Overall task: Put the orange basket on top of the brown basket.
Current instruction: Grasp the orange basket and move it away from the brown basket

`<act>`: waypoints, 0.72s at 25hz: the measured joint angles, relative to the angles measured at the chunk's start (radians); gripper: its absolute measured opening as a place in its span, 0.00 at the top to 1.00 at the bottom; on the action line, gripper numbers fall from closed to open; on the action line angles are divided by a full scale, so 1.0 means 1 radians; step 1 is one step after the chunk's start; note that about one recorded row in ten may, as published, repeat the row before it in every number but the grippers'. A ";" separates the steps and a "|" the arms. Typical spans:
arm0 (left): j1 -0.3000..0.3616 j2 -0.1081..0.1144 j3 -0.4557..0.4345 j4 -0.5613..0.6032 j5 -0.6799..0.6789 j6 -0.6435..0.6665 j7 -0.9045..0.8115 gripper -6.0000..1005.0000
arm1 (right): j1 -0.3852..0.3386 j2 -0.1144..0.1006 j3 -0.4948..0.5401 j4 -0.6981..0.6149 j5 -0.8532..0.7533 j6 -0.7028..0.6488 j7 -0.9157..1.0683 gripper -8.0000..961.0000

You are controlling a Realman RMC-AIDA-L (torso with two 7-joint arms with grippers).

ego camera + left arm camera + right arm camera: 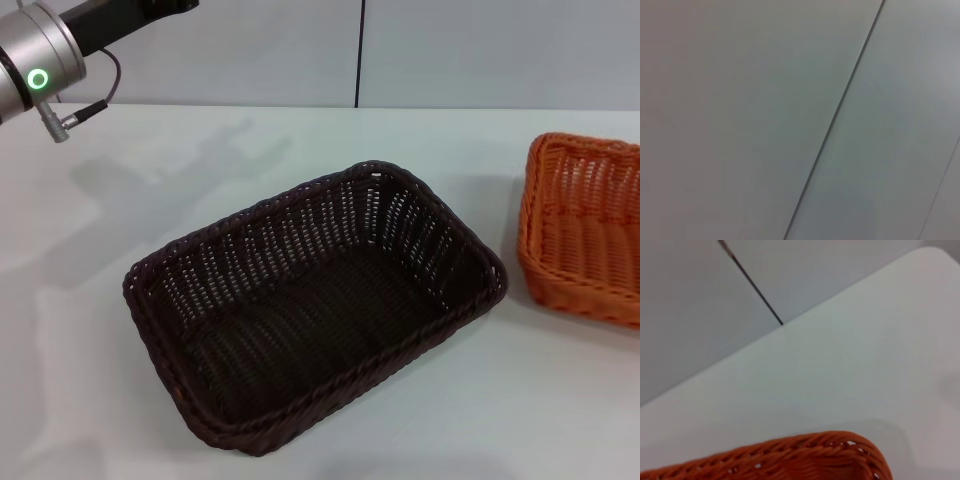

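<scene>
The brown basket [315,300] sits empty in the middle of the white table [150,180], turned at an angle. The orange basket [585,230] sits on the table to its right, cut off by the head view's edge. Its braided rim [790,457] fills the near part of the right wrist view, so the right arm is close beside it. Neither gripper's fingers show in any view. Only a silver joint of the left arm [35,65] with a green light and the black gripper body beyond it show, high at the far left.
A grey wall with a dark vertical seam [360,50] stands behind the table. The left wrist view shows only that wall and a seam [840,110]. The table's far edge and a rounded corner [935,250] show in the right wrist view.
</scene>
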 joint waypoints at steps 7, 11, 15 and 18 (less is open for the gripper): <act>-0.005 0.003 0.004 0.000 -0.001 0.008 0.007 0.14 | -0.023 0.002 -0.004 -0.004 0.128 0.025 -0.027 0.82; -0.007 0.001 0.001 0.000 -0.001 0.012 0.008 0.14 | -0.037 0.012 -0.005 -0.007 0.236 0.044 -0.082 0.82; -0.005 0.001 -0.003 0.000 -0.001 0.014 0.010 0.14 | -0.048 0.024 -0.007 -0.009 0.352 0.074 -0.141 0.82; -0.004 0.001 -0.004 0.000 -0.001 0.016 0.010 0.14 | -0.051 0.037 -0.005 -0.001 0.482 0.096 -0.220 0.82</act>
